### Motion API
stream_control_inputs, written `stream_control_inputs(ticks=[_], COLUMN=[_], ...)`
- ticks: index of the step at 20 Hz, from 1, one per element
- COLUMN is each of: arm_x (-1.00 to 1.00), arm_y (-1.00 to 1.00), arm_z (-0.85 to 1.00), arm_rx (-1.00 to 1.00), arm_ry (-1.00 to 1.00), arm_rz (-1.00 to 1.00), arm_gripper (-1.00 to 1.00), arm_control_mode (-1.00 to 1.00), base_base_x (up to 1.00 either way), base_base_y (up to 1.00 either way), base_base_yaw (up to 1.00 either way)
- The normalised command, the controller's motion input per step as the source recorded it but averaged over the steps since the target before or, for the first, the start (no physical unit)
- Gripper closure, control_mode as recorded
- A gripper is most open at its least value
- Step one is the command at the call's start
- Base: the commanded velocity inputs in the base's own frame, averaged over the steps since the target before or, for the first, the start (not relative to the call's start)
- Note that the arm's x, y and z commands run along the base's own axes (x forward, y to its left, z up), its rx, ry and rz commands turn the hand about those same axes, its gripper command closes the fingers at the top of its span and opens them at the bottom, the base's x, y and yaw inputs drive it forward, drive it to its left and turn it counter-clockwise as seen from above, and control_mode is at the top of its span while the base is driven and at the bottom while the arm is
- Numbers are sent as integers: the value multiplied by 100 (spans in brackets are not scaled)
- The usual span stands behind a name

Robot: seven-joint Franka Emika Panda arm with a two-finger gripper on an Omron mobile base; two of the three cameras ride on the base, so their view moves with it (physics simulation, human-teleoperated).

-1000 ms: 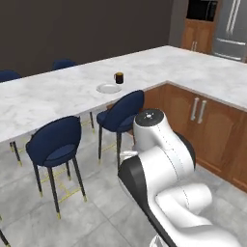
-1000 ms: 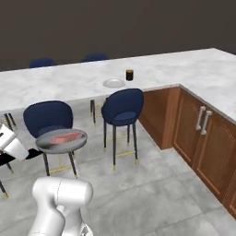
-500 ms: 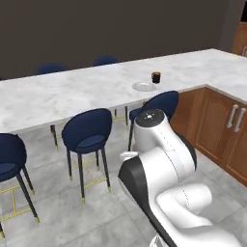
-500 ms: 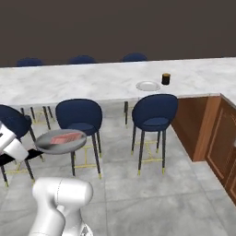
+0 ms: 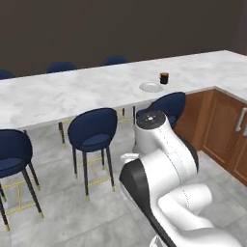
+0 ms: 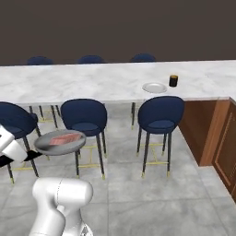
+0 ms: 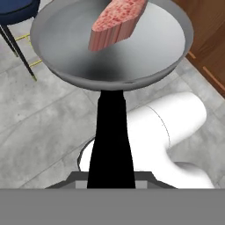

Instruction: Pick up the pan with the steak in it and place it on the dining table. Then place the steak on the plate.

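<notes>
The arm reaches out low to its left, the gripper clenched on the black handle of the pan, held level above the grey tiled floor with the steak inside. Beyond the blue chairs, the plate sits on the dining table beside a dark cup.

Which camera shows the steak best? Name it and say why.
The hand view: the steak lies large and close in the pan, its cut side and marbling clear. The right base view shows it small and flat in the carried pan.
</notes>
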Motion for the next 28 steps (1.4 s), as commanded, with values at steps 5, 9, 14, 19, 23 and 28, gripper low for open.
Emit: stream_control_inputs(ticks=[5,9,14,19,23,28], arm_x=[0,0,0,0,0,0], arm_y=[0,0,0,0,0,0], arm_z=[0,0,0,0,0,0], arm_rx=[0,0,0,0,0,0], arm_ry=[0,0,0,0,0,0], arm_rz=[0,0,0,0,0,0], arm_gripper=[100,100,100,100,100,100], arm_control_mode=[100,100,100,100,100,100], base_base_x=[10,10,11,9,5,11], base_base_y=[-74,-74,-72,-69,-60,-14], base_base_yaw=[10,12,12,13,12,2])
